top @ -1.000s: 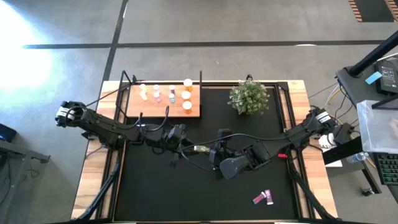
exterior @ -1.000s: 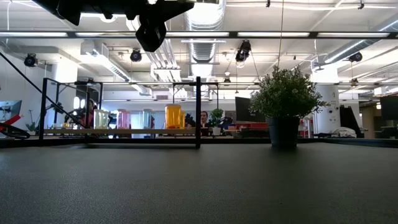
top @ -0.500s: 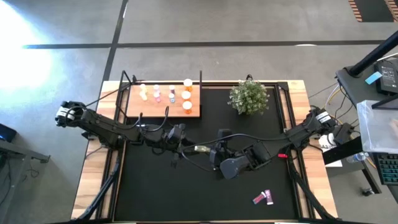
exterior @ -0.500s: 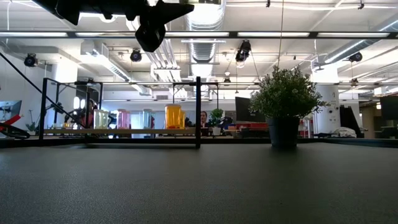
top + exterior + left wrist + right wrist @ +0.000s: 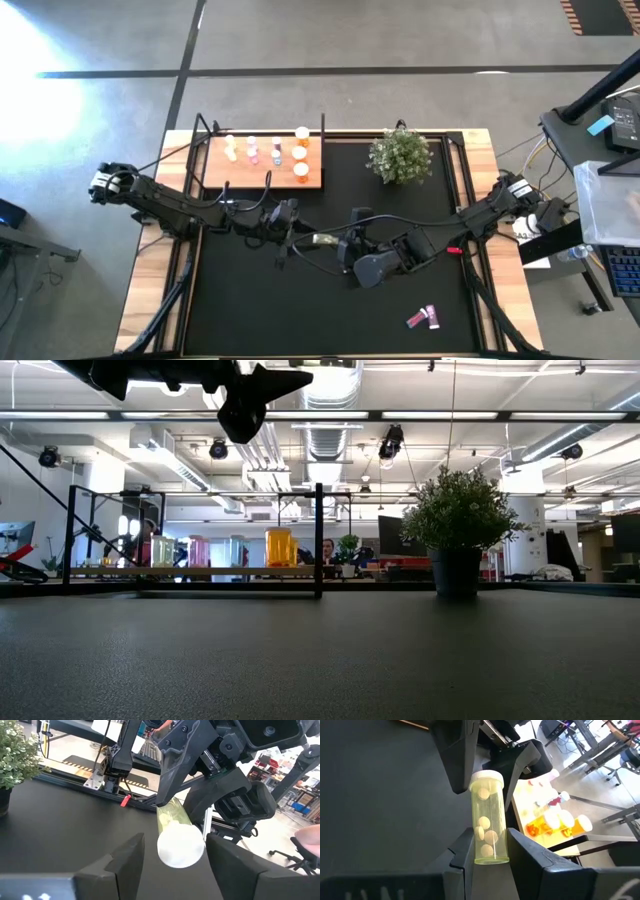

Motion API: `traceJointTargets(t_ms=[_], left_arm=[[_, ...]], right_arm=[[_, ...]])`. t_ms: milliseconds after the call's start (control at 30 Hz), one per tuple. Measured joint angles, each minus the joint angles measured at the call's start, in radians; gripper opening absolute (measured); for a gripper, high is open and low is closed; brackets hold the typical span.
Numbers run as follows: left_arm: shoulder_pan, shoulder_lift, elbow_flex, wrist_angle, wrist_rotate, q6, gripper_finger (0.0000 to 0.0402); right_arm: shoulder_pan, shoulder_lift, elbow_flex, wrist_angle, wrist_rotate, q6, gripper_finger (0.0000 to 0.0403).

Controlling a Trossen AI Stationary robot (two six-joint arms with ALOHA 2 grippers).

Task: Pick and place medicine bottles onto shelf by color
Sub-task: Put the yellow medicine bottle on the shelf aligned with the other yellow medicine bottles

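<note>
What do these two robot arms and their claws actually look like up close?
Both arms are dark, nearly black, built of slim jointed segments with black cables looping alongside. The left arm and right arm each carry a chunky, angular housing near the wrist. The left gripper and right gripper each end in two flat, matte black fingers with angled, wedge-like faces. No markings are readable.
</note>
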Motion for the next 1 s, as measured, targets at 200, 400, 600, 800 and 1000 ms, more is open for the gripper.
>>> traceJointTargets(t_ms=[200, 400, 600, 800, 1000], left_arm=[[0.0, 0.0, 0.0, 0.001, 0.0, 0.001, 0.0162], [0.0, 0.0, 0.0, 0.001, 0.0, 0.0, 0.0122], [0.0, 0.0, 0.0, 0.001, 0.0, 0.0, 0.0108], [0.0, 0.0, 0.0, 0.002, -0.001, 0.0, 0.0106], [0.0, 0.0, 0.0, 0.0, -0.001, -0.001, 0.0106]], right_arm=[[0.0, 0.0, 0.0, 0.0, -0.001, 0.009, 0.0091], [0.0, 0.0, 0.0, -0.003, -0.002, 0.011, 0.0091], [0.0, 0.0, 0.0, -0.008, -0.003, 0.013, 0.0094], [0.0, 0.0, 0.001, -0.015, -0.004, 0.044, 0.014], [0.0, 0.0, 0.009, -0.054, -0.011, 0.077, 0.0215]])
